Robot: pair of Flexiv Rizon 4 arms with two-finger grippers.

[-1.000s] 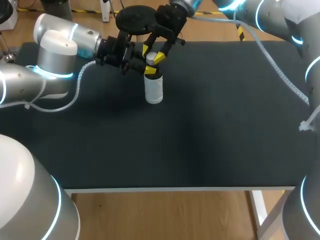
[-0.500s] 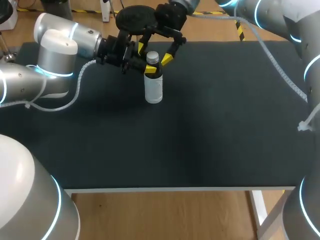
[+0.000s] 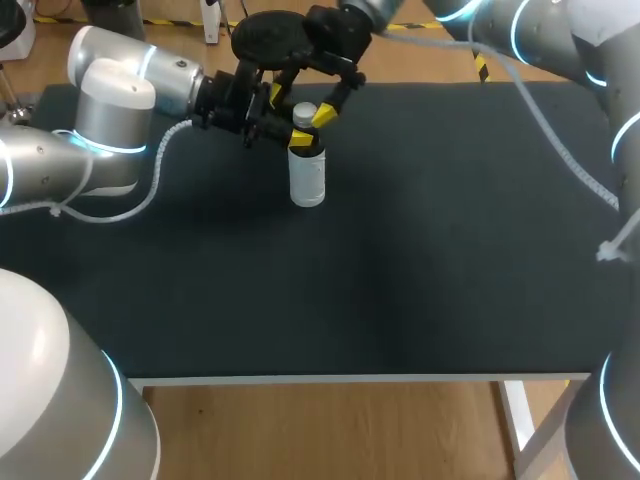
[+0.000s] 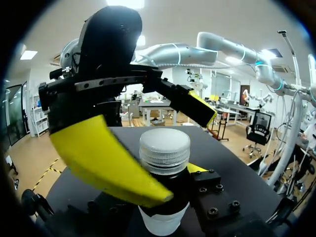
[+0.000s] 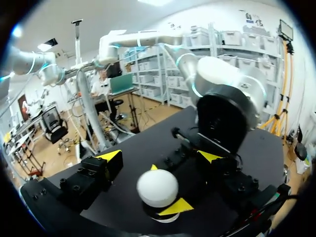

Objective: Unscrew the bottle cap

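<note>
- Release of cap point(image 3: 304, 113) in last 1 second; right end effector point(image 3: 299, 104) spread apart around it.
- Left end effector point(image 3: 302, 140) clamped on bottle point(image 3: 308, 180).
- Likely regrip for another twist.

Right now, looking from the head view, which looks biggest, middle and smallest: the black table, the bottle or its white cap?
1. table
2. bottle
3. cap
None look alike.

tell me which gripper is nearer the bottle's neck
Left. The left gripper is shut on the neck of the bottle, just under the white cap. The right gripper is above, open, a finger on either side of the cap, not touching.
</note>
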